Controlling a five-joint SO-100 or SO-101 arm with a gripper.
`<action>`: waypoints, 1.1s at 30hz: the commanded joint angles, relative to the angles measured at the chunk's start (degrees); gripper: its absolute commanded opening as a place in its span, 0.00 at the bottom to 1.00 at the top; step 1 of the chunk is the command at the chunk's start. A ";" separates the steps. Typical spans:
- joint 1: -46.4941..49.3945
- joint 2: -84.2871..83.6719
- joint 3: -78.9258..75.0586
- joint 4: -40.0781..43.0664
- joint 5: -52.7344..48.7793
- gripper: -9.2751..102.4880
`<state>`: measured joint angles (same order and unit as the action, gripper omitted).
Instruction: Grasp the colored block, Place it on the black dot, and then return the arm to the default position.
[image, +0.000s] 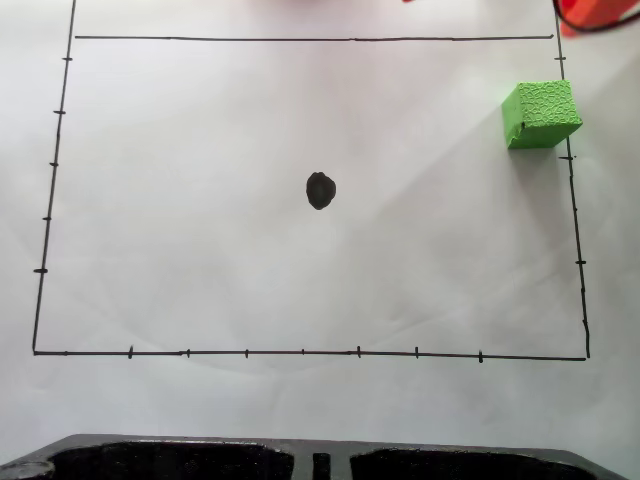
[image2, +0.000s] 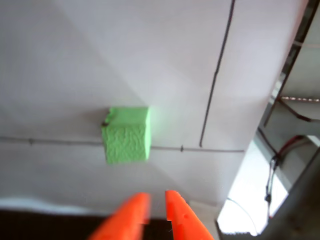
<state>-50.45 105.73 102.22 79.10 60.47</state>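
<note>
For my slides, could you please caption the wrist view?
Orange fingers hover short of the green cube sitting on a border line.

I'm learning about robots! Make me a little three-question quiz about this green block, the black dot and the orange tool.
1. True or false: in the fixed view the green block sits on the black dot.
2. In the fixed view, the block lies over which drawn line? A) right B) bottom C) left
3. Fill in: in the wrist view the orange tool has not yet ____ the block.

Key: 1 false, they are far apart. 2 A. 3 touched; paper shows between its tips and the block, and the tips have a narrow gap.
</note>
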 joint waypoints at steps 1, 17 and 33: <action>-0.09 0.18 -2.37 0.35 0.44 0.21; -1.67 -7.03 -5.45 2.46 -1.23 0.47; -2.90 -11.51 -5.80 4.66 -2.20 0.51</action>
<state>-53.88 94.66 98.09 83.50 59.24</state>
